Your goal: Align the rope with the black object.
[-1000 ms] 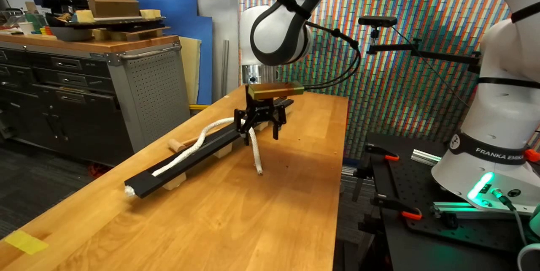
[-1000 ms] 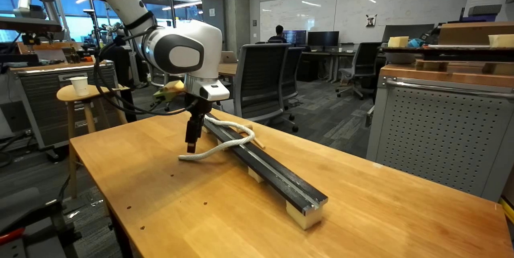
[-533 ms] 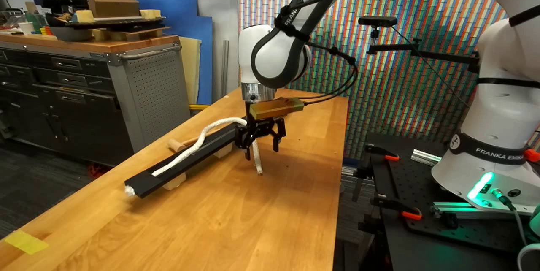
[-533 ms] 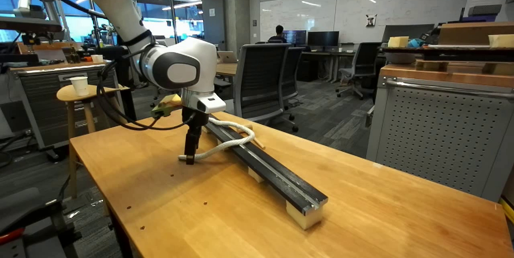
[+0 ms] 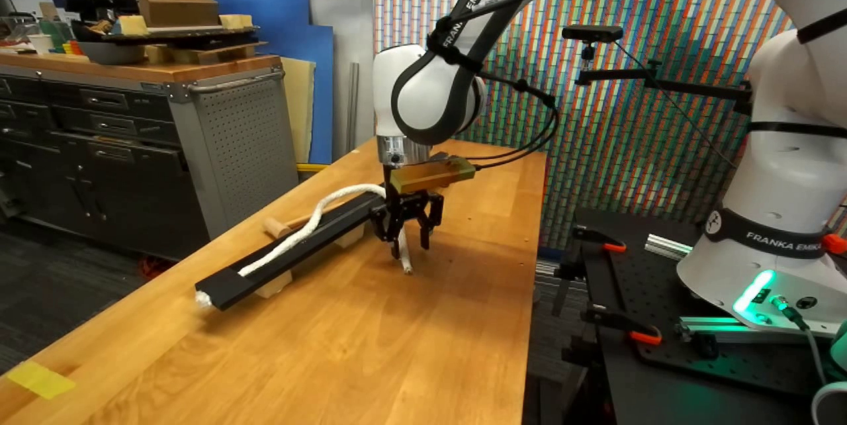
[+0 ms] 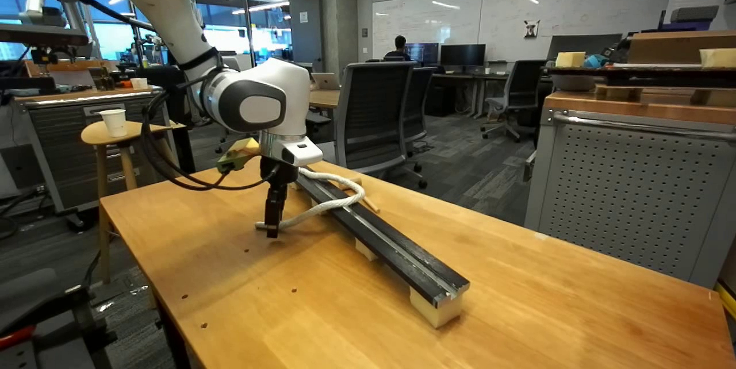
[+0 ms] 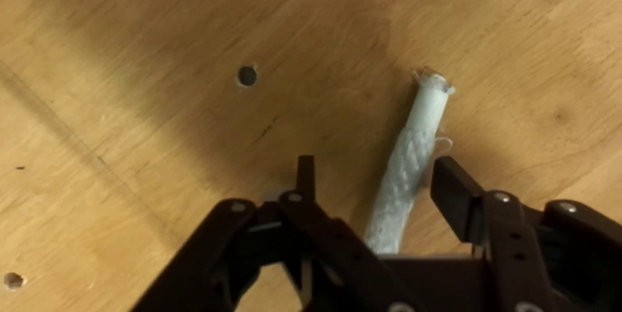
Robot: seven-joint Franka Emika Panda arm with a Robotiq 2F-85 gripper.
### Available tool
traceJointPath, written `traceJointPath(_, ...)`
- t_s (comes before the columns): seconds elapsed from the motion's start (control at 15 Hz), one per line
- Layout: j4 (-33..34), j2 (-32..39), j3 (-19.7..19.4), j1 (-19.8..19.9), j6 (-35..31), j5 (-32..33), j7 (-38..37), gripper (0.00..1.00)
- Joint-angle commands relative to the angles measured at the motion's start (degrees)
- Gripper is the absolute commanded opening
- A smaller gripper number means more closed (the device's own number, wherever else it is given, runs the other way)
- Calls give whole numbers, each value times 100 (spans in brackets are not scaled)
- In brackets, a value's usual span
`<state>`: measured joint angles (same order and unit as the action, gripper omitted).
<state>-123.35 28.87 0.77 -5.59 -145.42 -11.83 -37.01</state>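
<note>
The white rope (image 5: 302,234) lies partly along the black bar (image 5: 311,246), bulges off its side, then crosses it so one end rests on the table. The rope (image 6: 333,204) and the black bar (image 6: 391,254) show likewise in an exterior view. A white tuft shows at one bar end. My gripper (image 5: 411,251) is low over the table beside the bar, also seen in an exterior view (image 6: 272,234). In the wrist view the gripper (image 7: 373,166) is partly open. The rope (image 7: 408,156) passes between its fingers, apart from both, nearer the right finger. The bar is out of the wrist view.
Pale blocks (image 6: 435,311) hold the bar above the wooden table (image 5: 370,345). A wooden stick or mallet (image 5: 276,228) lies beside the bar, by the rope's bulge. Yellow tape (image 5: 41,380) is at a table corner. A tool cabinet (image 5: 238,140) stands beyond the table.
My gripper has come down to the rope's free end by the table, and its fingers have drawn somewhat closer together. The rope and the bar have not visibly moved.
</note>
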Motion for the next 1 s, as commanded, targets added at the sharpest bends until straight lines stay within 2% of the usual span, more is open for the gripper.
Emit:
traceJointPath(0.0, 122, 56, 26, 30, -43, -216, 254, 33)
traceJointPath(0.27, 124, 70, 15, 35, -38, -289, 330, 2)
traceJointPath(0.4, 131, 98, -25, 20, -31, -257, 317, 0)
traceJointPath(0.6, 78, 57, -139, -41, -89, -73, 332, 3)
traceJointPath(0.93, -86, -244, -622, -264, 174, 730, 178, 3)
